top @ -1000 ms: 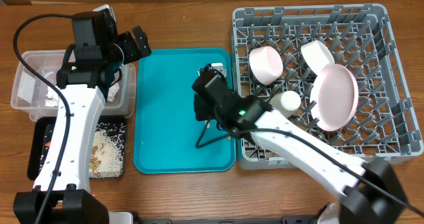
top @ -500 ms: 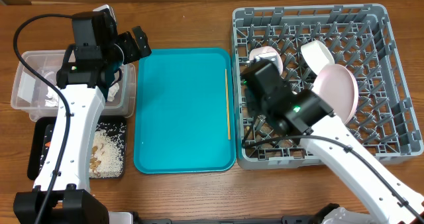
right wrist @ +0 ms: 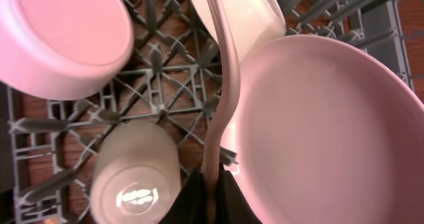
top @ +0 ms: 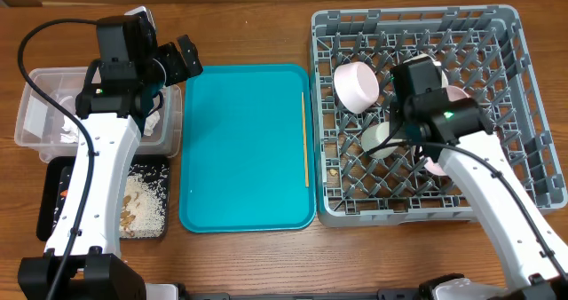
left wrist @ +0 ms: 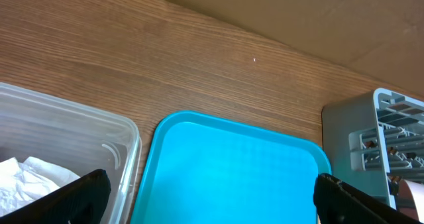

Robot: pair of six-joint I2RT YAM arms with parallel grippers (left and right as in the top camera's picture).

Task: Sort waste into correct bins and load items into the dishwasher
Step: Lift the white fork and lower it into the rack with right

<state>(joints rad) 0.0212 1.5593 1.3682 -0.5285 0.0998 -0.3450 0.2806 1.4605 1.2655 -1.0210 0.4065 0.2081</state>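
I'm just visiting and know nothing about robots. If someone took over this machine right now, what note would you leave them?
Left hand: open, empty, hovering by the teal tray's corner nearest the clear tub.
Right hand: shut on the pink fork, over the grey rack.
Done: napkins in the clear tub, crumbs in the black tray; pink plate, bowl and cup in the grey rack.
Left: set the pink fork in the grey rack, then fetch the wooden stick lying along the teal tray's right edge.
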